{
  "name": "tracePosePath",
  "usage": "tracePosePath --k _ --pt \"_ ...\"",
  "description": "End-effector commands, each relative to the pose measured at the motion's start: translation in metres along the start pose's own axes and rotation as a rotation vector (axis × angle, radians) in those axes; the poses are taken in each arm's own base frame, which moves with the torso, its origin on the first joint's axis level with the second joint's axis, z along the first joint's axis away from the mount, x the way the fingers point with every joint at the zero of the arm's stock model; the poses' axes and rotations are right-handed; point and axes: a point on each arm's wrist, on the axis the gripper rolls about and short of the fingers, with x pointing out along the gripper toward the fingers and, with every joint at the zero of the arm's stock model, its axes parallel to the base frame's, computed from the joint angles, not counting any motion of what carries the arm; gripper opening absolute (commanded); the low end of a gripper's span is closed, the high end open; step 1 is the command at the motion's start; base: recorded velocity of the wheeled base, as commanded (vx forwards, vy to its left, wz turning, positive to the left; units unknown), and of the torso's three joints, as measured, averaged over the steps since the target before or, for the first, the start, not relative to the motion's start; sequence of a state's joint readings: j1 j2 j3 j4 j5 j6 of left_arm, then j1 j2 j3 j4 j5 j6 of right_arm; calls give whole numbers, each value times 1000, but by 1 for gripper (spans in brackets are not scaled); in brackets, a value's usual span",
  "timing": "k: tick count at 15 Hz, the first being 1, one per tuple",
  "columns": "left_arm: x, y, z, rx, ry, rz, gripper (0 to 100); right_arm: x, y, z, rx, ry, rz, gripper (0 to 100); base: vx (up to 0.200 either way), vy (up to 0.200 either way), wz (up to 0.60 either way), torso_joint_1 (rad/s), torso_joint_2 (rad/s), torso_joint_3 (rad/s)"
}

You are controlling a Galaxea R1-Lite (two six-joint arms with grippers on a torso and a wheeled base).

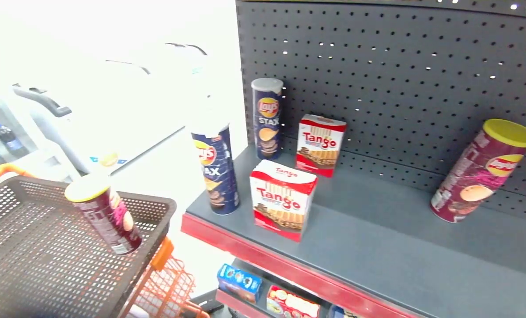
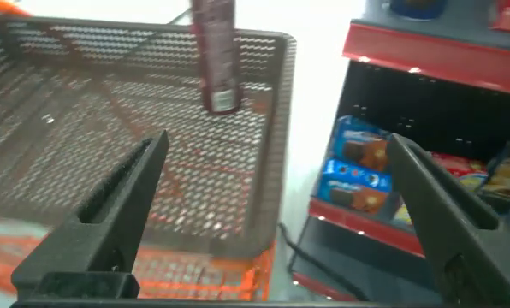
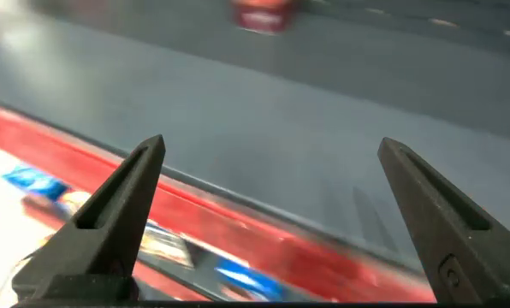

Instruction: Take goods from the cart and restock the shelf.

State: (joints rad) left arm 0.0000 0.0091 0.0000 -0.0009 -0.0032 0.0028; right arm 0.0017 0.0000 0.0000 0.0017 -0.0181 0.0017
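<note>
A maroon can (image 1: 106,214) is stood in the perforated cart basket (image 1: 24,247), beside the shelf (image 1: 377,247) stocked with round cans (image 1: 216,170) and cardboard boxes (image 1: 282,198). The left end effector (image 2: 276,144) and right end effector (image 3: 271,144) are held spread.

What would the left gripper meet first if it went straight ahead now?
Likely the basket, at its shelf-side wall: the open left gripper aims at it. The can stands farther in, off that line. Depth is unclear, so it might pass outside.

brand labels stand on the chip cans (image 1: 267,119) and boxes (image 1: 282,198).
</note>
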Motion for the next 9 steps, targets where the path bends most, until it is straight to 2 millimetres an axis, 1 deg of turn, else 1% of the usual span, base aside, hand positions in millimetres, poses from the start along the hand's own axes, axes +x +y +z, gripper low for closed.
tracePosePath --k 1,7,8,9 --pt "0 0 0 0 -1 0 100 0 0 0 0 0 0 100 0 0 0 0 0 0" --pt "0 0 1 2 -5 8 100 0 0 0 0 0 0 100 0 0 0 0 0 0" --pt "-5 0 23 6 -54 7 100 0 0 0 0 0 0 100 0 0 0 0 0 0" --pt "-2 1 46 8 -11 0 100 0 0 0 0 0 0 100 0 0 0 0 0 0"
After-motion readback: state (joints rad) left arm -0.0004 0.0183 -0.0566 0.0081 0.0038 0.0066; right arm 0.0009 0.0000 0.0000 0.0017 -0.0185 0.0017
